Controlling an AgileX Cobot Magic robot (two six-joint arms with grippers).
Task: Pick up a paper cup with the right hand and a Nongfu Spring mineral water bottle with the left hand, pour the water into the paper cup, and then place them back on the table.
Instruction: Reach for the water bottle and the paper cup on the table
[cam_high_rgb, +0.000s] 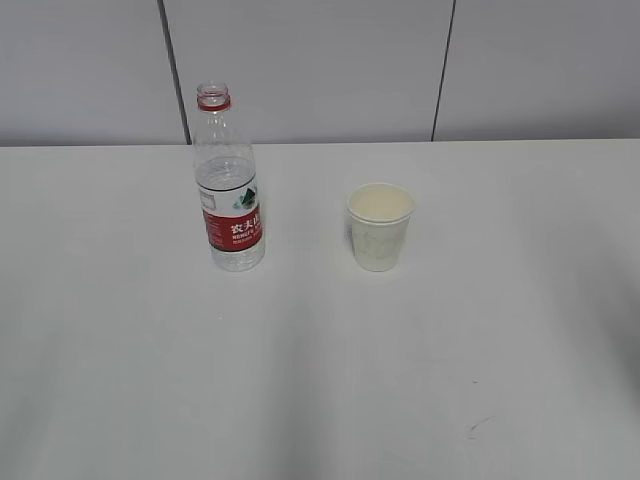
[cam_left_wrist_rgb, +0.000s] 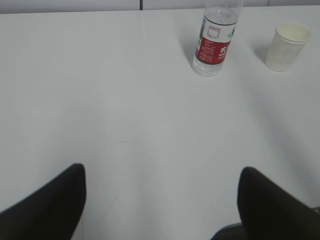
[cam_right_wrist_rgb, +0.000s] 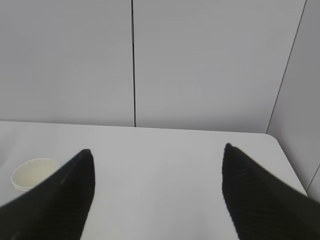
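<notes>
The Nongfu Spring mineral water bottle (cam_high_rgb: 229, 180) stands upright and uncapped on the white tabletop (cam_high_rgb: 320, 380), left of centre, with the paper cup (cam_high_rgb: 379, 227) upright to its right, near it but clearly apart. Neither arm shows in the exterior view. From the wrist views, the left hand (cam_left_wrist_rgb: 161, 200) hangs over bare tabletop with its jaws spread wide and nothing between them, well short of the bottle, which sits up and to the right of its line. The right hand (cam_right_wrist_rgb: 156, 187) is likewise wide open and empty, with the cup low at the left edge of its view, partly behind one finger (cam_right_wrist_rgb: 60, 200).

The step in hand looks to be the approach, with both grasps yet to be made. To do it well, the left hand should swing right and advance until the bottle is centred between its fingers, then close around the labelled middle, where the plastic is probably stiffest; squeezing an open bottle hard could push water (cam_high_rgb: 237, 250) out, though how full it is cannot be told clearly here. The right hand should turn left toward the cup, take it about mid-height, and close gently so the thin wall does not buckle.
</notes>
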